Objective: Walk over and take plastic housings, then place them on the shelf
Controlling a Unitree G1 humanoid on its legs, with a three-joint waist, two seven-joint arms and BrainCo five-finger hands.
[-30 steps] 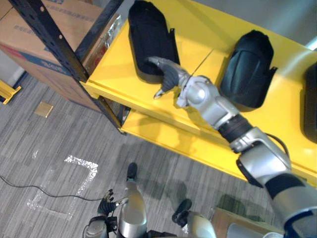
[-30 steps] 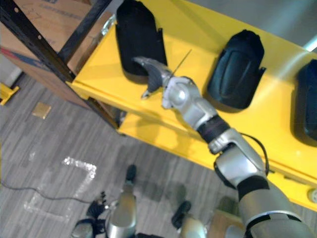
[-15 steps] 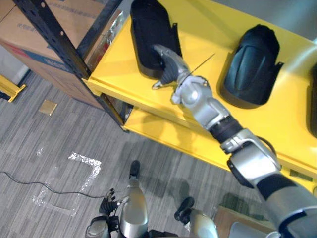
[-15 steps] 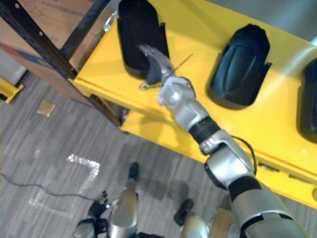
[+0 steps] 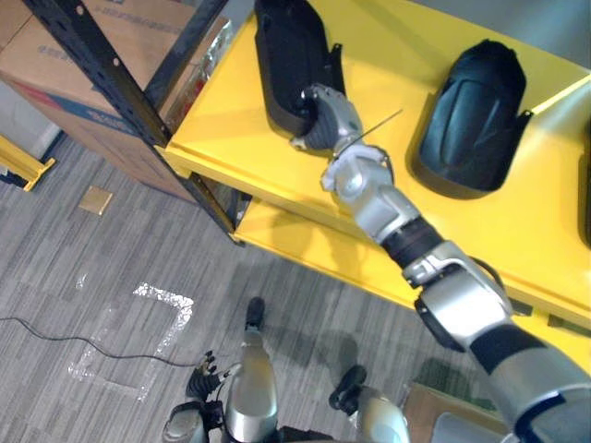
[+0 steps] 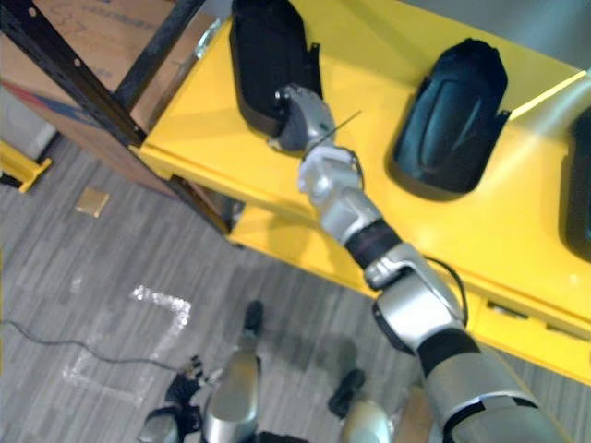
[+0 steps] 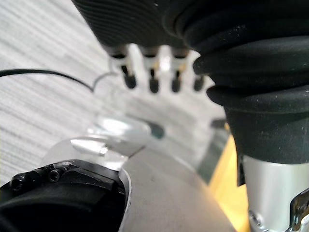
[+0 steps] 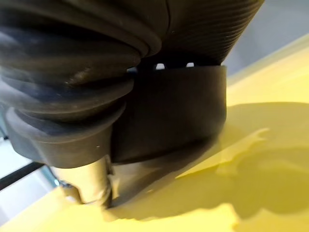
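Fingers of the right hand point(image 5: 328, 115) are partly curled around the leftmost housing's point(image 5: 286, 46) near end; its long axis runs straight away from them. The left hand point(image 7: 153, 77) hangs slack, well apart.

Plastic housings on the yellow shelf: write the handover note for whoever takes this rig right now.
Right hand: against the near end of the left housing, by the front of the shelf; grip unclear.
Left hand: low at the robot's side, open, empty.
Housings: the left one, the middle housing and a third housing at the right edge all lie on the yellow shelf.
Done: those three are placed.
Left: probably draw the right hand back, then fetch any more.
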